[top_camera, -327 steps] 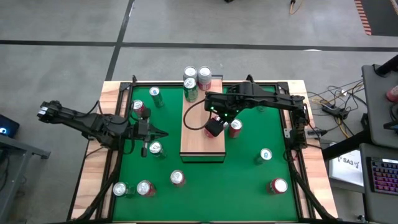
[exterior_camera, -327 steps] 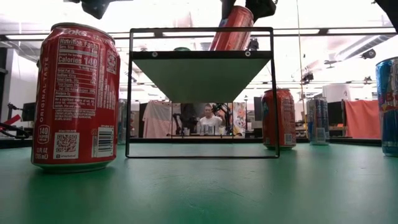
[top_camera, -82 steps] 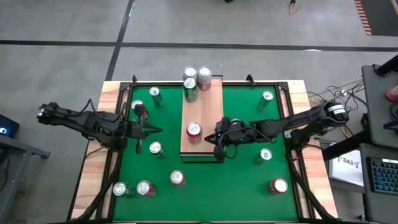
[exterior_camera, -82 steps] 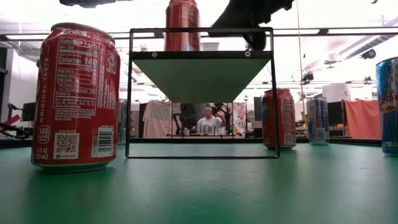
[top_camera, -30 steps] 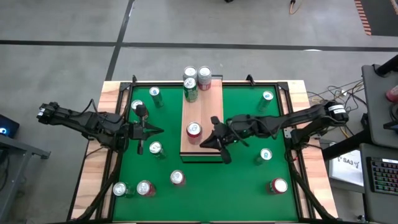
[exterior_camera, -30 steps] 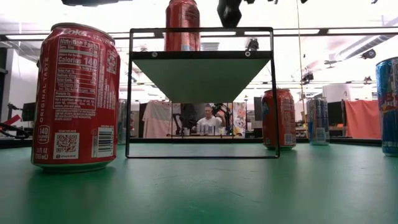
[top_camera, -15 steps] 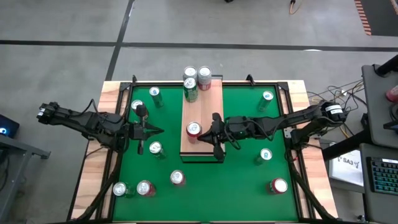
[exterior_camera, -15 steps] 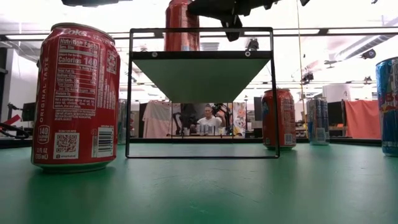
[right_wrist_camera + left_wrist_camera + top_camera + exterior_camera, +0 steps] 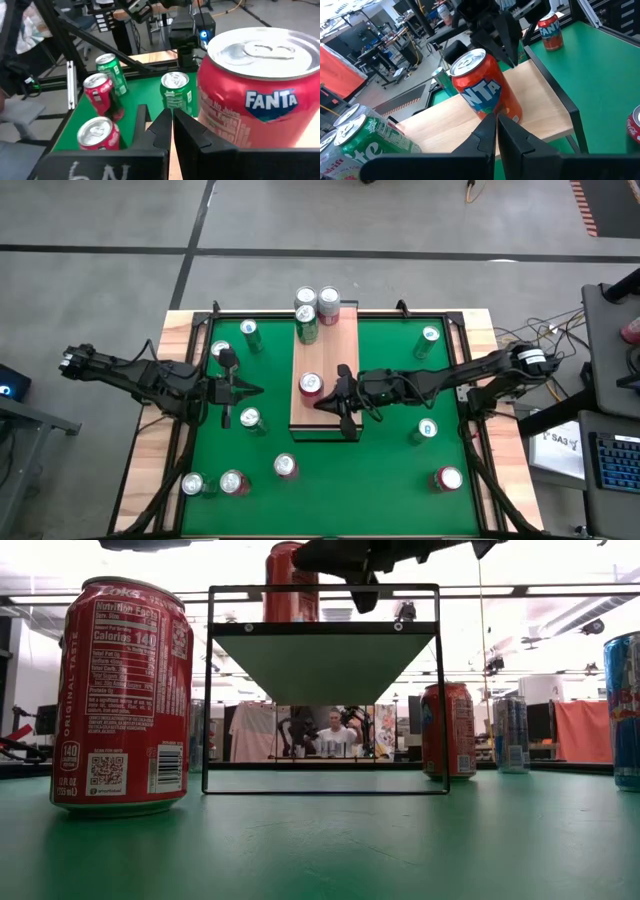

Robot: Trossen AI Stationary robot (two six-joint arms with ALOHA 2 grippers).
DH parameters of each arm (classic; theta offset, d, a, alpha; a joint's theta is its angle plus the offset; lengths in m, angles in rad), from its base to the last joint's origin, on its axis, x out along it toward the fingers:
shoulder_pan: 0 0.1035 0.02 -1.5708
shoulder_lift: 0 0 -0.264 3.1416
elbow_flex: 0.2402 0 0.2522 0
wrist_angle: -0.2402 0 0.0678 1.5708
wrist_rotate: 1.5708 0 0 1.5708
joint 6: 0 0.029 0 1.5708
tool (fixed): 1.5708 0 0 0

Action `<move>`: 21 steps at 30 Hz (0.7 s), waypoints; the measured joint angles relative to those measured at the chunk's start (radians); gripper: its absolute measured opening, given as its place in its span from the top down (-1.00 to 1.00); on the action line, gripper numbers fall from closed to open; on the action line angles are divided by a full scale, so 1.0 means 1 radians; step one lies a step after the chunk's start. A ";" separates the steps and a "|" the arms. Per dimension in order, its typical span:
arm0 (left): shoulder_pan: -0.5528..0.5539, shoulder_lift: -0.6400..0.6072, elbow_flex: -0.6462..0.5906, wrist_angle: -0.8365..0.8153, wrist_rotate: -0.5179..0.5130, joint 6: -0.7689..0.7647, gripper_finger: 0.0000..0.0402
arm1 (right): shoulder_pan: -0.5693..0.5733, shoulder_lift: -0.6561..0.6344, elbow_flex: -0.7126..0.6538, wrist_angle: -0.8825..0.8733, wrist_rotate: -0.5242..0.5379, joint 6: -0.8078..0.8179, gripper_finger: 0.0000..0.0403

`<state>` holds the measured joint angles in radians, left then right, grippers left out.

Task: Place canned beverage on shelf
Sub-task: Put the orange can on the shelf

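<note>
The Fanta can (image 9: 311, 385) stands upright on the shelf (image 9: 325, 370); the right hand (image 9: 327, 402), clenched and empty, hovers just beside it, while the left hand (image 9: 252, 390) waits clenched over the desk (image 9: 390, 480)

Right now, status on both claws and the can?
Right claw shut, empty, beside the Fanta can. Can upright on the shelf. Left claw shut, parked left of shelf. Nothing blocking.

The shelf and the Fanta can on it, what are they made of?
The shelf looks like pale wood: grain lines run along its top, which rests on thin dark bars, probably metal. The Fanta can looks like thin metal, with a shiny silver lid and pull tab and glossy red printed sides.
</note>
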<state>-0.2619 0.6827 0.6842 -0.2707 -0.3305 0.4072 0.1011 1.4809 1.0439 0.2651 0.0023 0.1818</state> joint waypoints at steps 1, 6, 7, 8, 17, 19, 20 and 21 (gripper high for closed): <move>0.000 0.001 0.000 0.001 0.000 -0.002 1.00 | -0.004 0.009 0.000 0.015 0.000 -0.003 0.96; 0.000 0.003 0.000 0.000 0.000 -0.020 1.00 | -0.032 0.026 0.000 0.023 -0.002 -0.009 0.96; 0.000 0.003 0.000 0.000 0.000 -0.024 1.00 | -0.039 0.027 0.000 0.023 -0.002 -0.009 0.96; 0.000 0.004 0.000 0.000 0.000 -0.029 1.00 | -0.045 0.026 0.000 0.023 -0.002 -0.009 0.96; 0.000 0.016 0.000 0.001 0.001 -0.113 1.00 | -0.108 0.026 0.000 0.009 -0.003 -0.077 0.96; 0.000 0.013 0.000 0.009 0.001 -0.110 1.00 | -0.124 0.026 0.000 -0.004 -0.002 -0.078 0.96; 0.000 0.011 0.000 0.016 0.001 -0.109 1.00 | -0.132 0.026 0.000 -0.009 -0.002 -0.078 0.96; 0.000 0.009 0.000 0.024 0.001 -0.105 1.00 | -0.137 0.026 0.000 -0.014 -0.001 -0.074 0.96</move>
<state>-0.2619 0.6917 0.6838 -0.2467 -0.3294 0.3020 -0.0358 1.5074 1.0439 0.2515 0.0008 0.1077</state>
